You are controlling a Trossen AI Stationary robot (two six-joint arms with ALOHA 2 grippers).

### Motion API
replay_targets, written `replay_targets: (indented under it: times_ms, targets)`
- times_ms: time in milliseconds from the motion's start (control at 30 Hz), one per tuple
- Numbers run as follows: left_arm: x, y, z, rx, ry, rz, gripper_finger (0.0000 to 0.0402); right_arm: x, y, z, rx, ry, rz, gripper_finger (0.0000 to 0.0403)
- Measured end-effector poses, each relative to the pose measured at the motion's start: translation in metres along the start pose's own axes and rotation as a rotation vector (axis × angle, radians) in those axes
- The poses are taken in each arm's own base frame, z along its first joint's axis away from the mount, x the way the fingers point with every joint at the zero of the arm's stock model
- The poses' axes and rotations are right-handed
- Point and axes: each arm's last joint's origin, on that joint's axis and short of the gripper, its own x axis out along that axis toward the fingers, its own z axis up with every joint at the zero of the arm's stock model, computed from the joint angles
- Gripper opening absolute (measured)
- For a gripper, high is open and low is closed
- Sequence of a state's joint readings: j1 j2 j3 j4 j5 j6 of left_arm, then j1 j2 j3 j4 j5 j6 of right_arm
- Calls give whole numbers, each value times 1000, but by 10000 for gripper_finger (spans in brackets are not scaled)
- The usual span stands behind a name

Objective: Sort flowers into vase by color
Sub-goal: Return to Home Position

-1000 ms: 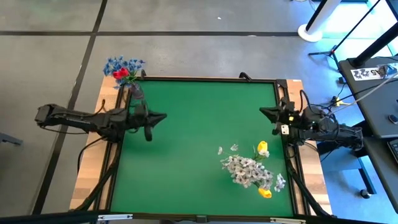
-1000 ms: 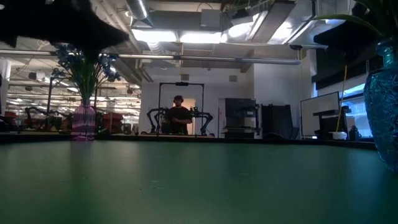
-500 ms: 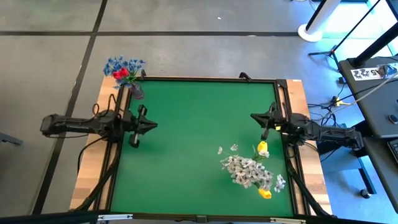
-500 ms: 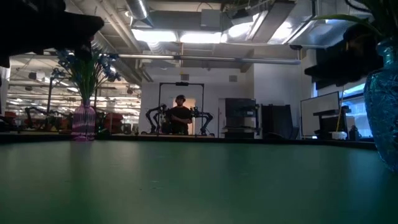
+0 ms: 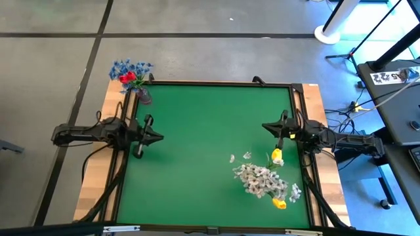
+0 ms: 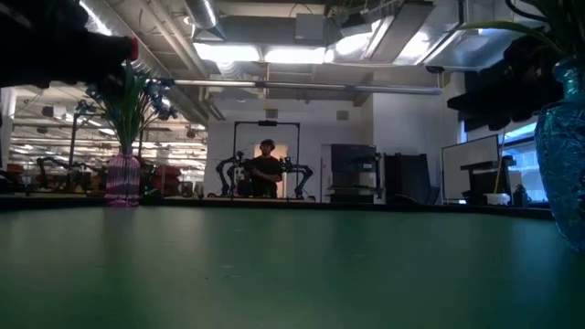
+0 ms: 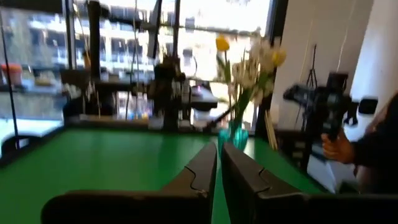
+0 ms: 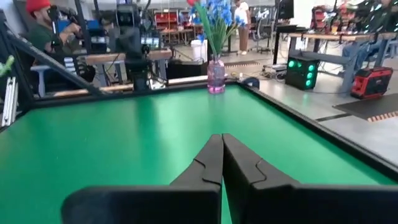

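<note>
Sorting looks done: white flowers (image 5: 261,179) and yellow flowers (image 5: 277,157) stand in the blue vase (image 7: 235,134), blue flowers (image 5: 131,67) and red flowers (image 5: 127,77) in the pink vase (image 6: 122,179); left gripper (image 7: 219,149) and right gripper (image 8: 222,138), fingers pressed together holding nothing, sit at opposite edges of the table (image 5: 203,124), so only parking seems outstanding

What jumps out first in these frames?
Two bouquets at opposite corners of the green table: blue and red flowers in the pink vase at far left, white and yellow flowers in the blue vase at near right. The left gripper and right gripper hang empty, fingers shut, by the sides.
</note>
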State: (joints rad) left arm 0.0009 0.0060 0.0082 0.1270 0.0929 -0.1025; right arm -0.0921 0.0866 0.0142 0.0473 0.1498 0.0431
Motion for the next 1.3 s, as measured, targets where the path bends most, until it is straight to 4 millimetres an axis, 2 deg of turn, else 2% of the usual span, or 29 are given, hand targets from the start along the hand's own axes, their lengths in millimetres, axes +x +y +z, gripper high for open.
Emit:
replay_targets:
  times_ms: [167, 1300]
  targets:
    - [0, 1, -9, -9, 95, 9, 22, 0, 0, 0, -23, -1, -14, 3]
    - [0, 1, -9, -9, 95, 11, 22, 0, 0, 0, -23, -1, -14, 3]
